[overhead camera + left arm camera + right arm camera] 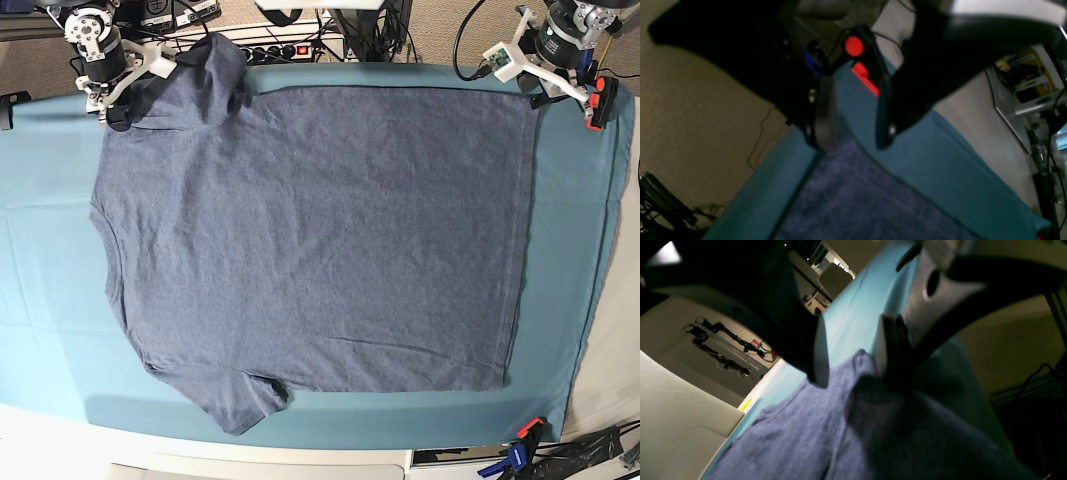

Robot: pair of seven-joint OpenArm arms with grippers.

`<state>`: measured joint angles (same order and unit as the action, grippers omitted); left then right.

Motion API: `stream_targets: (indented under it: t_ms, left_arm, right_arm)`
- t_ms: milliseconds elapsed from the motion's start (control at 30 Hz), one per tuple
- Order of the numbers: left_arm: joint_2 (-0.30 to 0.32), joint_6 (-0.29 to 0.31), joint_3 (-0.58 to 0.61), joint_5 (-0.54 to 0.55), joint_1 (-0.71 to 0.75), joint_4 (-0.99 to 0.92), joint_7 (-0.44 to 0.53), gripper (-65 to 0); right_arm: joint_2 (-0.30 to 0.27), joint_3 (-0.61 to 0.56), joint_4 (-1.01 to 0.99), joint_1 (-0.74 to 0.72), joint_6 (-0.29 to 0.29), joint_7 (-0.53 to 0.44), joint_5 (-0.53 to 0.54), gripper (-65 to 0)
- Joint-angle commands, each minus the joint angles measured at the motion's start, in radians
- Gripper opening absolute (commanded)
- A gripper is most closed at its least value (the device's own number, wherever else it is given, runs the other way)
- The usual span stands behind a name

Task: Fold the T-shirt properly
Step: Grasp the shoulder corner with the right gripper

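Two grippers up at the far table edge, both with jaws apart and nothing between them. T-shirt (310, 240) spread flat on the teal cloth (50, 290), plain side up, lettering not visible, neck toward the base view's left, hem toward its right. Right gripper (850, 350) just above the far sleeve and shoulder corner; left gripper (853, 116) just above the far hem corner. Likely step: pinching both far corners for the first fold. Best done by lowering each gripper straight down so one finger slides under the shirt edge only, not the cloth beneath. Closing both at once, lifting level, keeping the far edge taut to avoid wrinkles. Risk of snagging cloth along with shirt, worth checking before lifting.
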<state>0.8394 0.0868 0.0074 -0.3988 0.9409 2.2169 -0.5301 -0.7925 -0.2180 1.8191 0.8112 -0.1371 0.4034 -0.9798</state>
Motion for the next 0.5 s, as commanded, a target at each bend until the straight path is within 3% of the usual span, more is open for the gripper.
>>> stream_targets:
  t_ms: [0,467]
  left_arm:
    - [0.011,-0.012,-0.003,-0.005,0.006,0.014,0.006,-44.1]
    - [0.011,-0.019,-0.003,-0.006,0.003,0.014,0.006,-44.1]
  right_arm:
    - [0.000,-0.032,0.000,0.017,-0.068,-0.108,0.050,-39.9]
    - [0.000,-0.043,0.032,0.023,-0.068,-0.108,0.045,-39.9]
